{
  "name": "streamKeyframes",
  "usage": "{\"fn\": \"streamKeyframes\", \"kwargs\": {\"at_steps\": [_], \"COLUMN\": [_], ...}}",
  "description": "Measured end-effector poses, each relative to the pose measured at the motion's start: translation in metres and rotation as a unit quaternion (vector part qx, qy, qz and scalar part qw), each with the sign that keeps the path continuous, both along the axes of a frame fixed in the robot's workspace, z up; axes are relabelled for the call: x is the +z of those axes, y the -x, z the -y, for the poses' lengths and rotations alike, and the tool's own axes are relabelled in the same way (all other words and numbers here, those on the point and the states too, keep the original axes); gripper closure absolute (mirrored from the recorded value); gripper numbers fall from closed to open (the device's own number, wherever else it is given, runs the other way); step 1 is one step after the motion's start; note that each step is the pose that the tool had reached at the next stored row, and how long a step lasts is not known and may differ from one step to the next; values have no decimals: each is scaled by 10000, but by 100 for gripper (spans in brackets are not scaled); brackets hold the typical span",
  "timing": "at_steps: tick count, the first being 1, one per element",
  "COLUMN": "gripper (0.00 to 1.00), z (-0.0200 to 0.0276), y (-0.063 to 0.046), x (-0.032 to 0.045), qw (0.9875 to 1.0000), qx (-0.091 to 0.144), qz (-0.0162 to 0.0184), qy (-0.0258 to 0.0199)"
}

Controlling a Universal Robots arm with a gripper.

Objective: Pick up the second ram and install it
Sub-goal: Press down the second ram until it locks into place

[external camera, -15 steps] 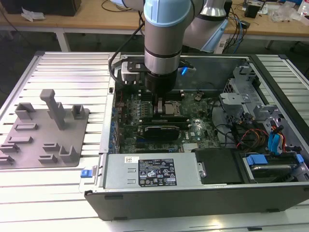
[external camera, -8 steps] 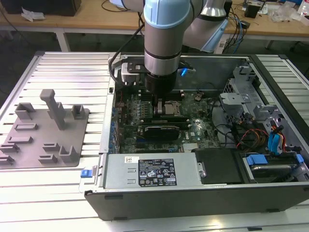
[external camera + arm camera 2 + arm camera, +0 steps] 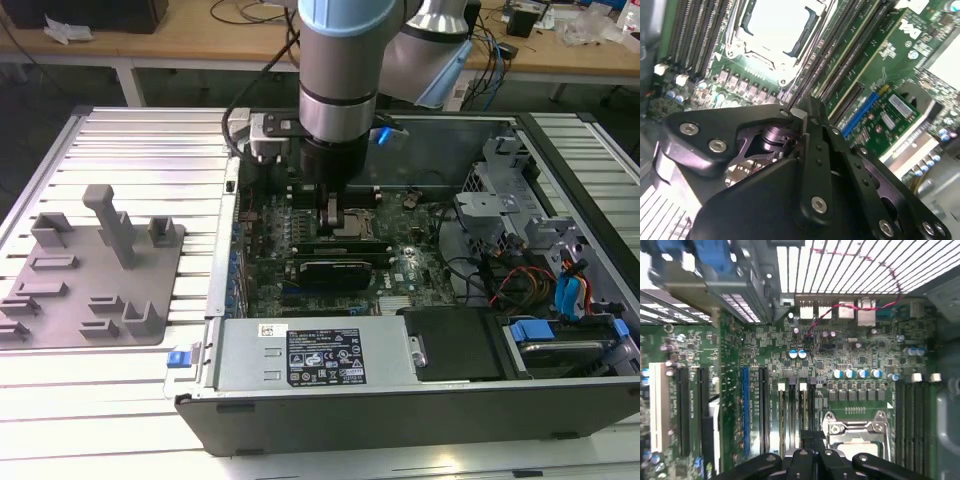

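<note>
We see the gripper low inside the open computer case, right over the green board. Its two black fingers are squeezed close together, so the gripper is narrow, with no gap that we can see in the second wrist view. We look for the second ram, the long flat stick, and we cannot find it for sure. No long stick pokes out from either side of the gripper in the second wrist view. In the exterior view, a long dark strip lies just under the gripper's tip. We think this may be a ram sitting in its place, but we cannot tell if it is the second one. The shiny CPU socket is just beside the gripper. In the first wrist view the long memory slots run straight out from under the gripper, with the socket close at one side of them. So the long way of the slots lines up with the gripper, and the gripper's tip is over them, touching or not touching; we cannot tell which. The grey fixture plate with its little blocks sits well apart from the gripper, outside the case on the ribbed table. We see no ram on that plate. We judge that the work now is at the slots and not at the plate.
</note>
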State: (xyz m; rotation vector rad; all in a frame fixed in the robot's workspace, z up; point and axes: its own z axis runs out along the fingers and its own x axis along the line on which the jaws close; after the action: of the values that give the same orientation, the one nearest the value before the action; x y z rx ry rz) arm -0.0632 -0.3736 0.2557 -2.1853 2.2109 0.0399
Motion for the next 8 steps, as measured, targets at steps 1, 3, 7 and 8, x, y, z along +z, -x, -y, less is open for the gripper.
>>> {"fn": "streamKeyframes", "kwargs": {"at_steps": [1,3,7,8], "gripper": [92,92,92,92], "z": [0,0,0,0], "y": [0,0,-99,-164], "x": [47,57,57,57], "qw": [10000,10000,10000,10000], "qx": [0,0,0,1], "qz": [0,1,0,0], "qy": [0,-2,-1,-1]}}
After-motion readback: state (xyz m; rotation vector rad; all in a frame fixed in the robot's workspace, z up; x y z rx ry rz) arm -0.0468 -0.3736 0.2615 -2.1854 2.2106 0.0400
